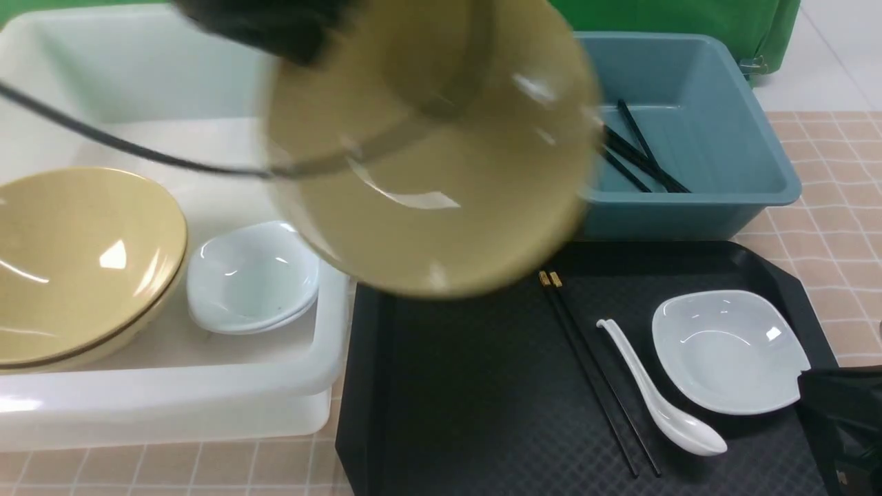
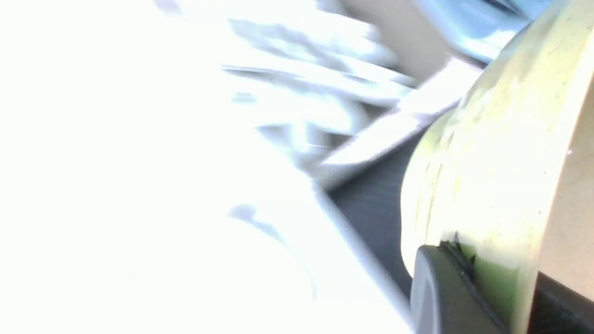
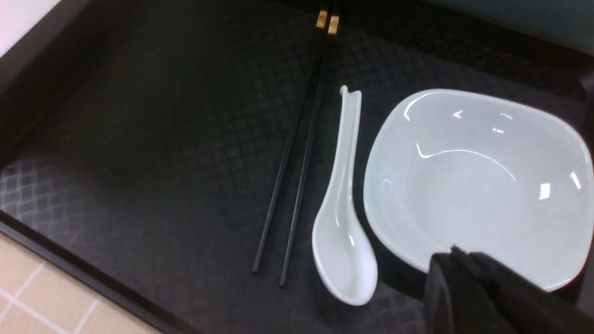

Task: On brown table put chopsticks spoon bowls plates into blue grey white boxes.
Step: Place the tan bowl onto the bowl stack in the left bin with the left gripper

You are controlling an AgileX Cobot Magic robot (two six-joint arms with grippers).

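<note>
Two arms and eleven lots, entered by size.

1. Surface (image 1: 827, 207): brown square tiles, carrying all the containers.
2. White tub (image 1: 172, 406): on the robot's left, holding lots 6 and 7.
3. Black tray (image 1: 468, 386): just beside the tub, in front of lot 4, holding lots 8, 9 and 11.
4. Blue bin (image 1: 696, 200): at the far right, holding lot 10.
5. Raised bowl (image 1: 448, 172): tan-yellow, tilted and motion-blurred, held in the air over the spot where tub, tray and bin meet.
6. Stack of two bowls: tan-yellow, resting in the tub's left part.
7. Plate stack (image 1: 251, 275): white, in the tub, just beside lot 6.
8. Single plate (image 1: 723, 351): white, on the tray's right side.
9. Tray chopsticks (image 1: 596, 375): one black pair, lying parallel, left of the spoon.
10. Bin chopsticks (image 1: 641, 155): several black sticks, loosely crossed.
11. Spoon (image 1: 661, 399): white, between lots 9 and 8.
12. Left fingers (image 2: 436, 297): clamped on the raised bowl's rim.
13. Right fingers (image 3: 482, 292): closed together above the single plate's right edge, not pinching it.
</note>
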